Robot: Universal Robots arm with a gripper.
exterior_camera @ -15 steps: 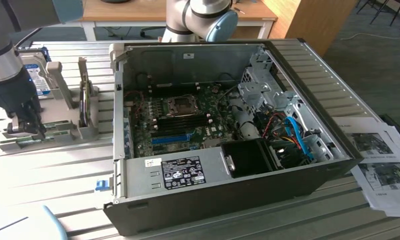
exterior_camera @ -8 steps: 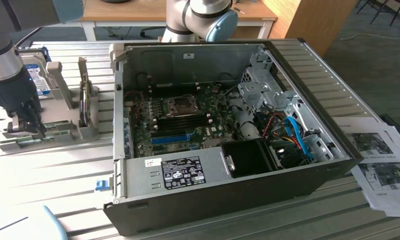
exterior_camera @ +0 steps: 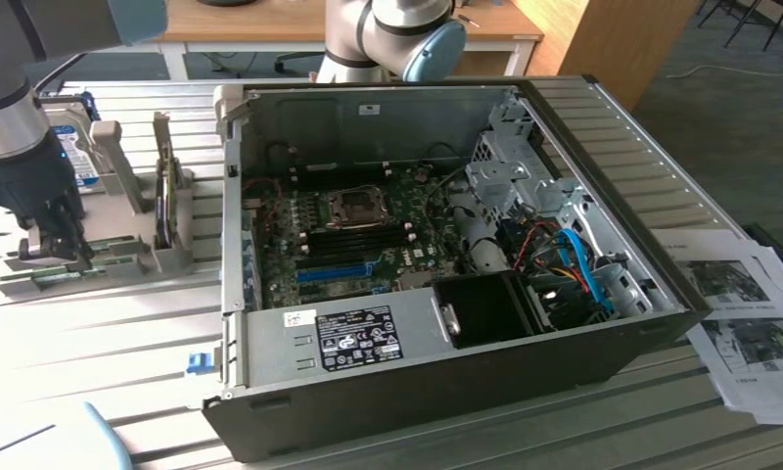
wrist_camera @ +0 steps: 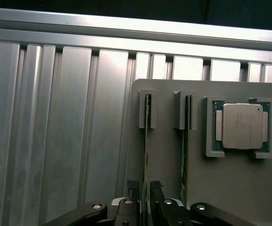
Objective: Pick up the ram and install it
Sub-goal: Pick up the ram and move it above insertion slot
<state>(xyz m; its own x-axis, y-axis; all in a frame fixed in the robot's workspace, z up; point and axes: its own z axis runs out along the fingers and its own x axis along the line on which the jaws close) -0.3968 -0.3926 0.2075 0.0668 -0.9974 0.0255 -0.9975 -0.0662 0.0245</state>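
Along the grey fixture's [wrist_camera: 167,155] edge farthest from the CPU [wrist_camera: 242,125], we see the ram [wrist_camera: 146,141] standing on edge between the released fingers [wrist_camera: 134,187] of the gripper [wrist_camera: 144,186], its long axis following that edge.

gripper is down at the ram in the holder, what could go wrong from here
The open gripper straddles the ram, which stands on its thin edge in the grey holder; an off-centre squeeze could tilt or flex it. A second stick stands close alongside, so a finger might clip it. The motherboard slots lie low inside the open case, likely leaving little room for a misaligned insert.
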